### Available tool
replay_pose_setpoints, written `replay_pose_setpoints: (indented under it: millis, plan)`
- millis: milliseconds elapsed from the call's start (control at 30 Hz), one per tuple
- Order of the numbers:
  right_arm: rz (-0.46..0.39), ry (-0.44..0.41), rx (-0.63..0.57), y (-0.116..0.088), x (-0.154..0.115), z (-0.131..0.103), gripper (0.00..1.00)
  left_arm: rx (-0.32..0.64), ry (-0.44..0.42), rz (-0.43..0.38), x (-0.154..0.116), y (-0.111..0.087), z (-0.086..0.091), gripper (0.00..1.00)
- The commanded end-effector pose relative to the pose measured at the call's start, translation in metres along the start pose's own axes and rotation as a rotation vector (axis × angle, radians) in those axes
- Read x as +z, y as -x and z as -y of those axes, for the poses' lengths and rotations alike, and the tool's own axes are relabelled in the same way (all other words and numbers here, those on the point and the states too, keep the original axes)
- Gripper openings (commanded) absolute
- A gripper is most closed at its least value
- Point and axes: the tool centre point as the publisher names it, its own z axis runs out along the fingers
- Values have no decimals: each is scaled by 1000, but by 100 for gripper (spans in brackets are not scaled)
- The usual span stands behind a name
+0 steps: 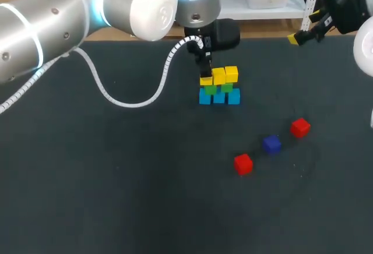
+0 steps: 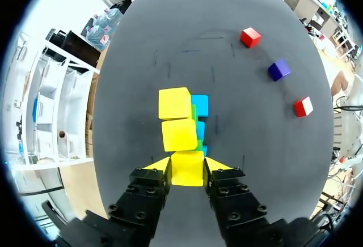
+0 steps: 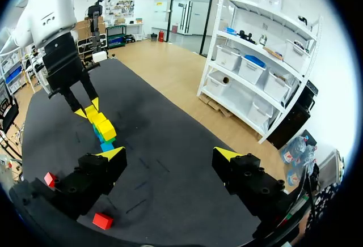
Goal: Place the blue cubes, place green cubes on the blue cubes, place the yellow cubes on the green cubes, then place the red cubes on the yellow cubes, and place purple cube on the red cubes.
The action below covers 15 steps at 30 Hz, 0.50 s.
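Dark table (image 1: 116,196) carries a small stack toward its far middle: three blue cubes (image 1: 219,96) in a left-to-right row, green cubes (image 1: 227,87) on them, and yellow cubes (image 1: 231,74) on the green. The left gripper (image 1: 206,79) comes down at the stack's left end. In the left wrist view its two yellow fingertips (image 2: 160,164) press the opposite sides of a yellow cube (image 2: 187,168), so it is clamped on that cube. The cube sits at the left end of the yellow row, over the green layer and just beside the middle yellow one. Whether it rests on the green below cannot be told. Right of the stack and nearer, three loose cubes lie well apart from it in a slanting line. One of the red cubes (image 1: 300,127) is farthest right, the purple cube (image 1: 271,144) lies between, and the other red one (image 1: 243,163) is nearest. The right gripper (image 3: 170,154) hangs at the table's far right edge, well apart from the stack. Its fingers are spread wide with nothing between them.
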Motion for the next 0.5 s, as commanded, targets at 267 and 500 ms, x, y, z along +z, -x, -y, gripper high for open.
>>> replay_pose_setpoints:
  millis: [267, 500]
  plan:
    - [2, 4, -1, 0, 0, 1, 100, -1, -9, -4, 4, 3, -5, 0]
    - [2, 4, -1, 0, 0, 1, 100, 0, -14, -1, 5, 4, -3, 2]
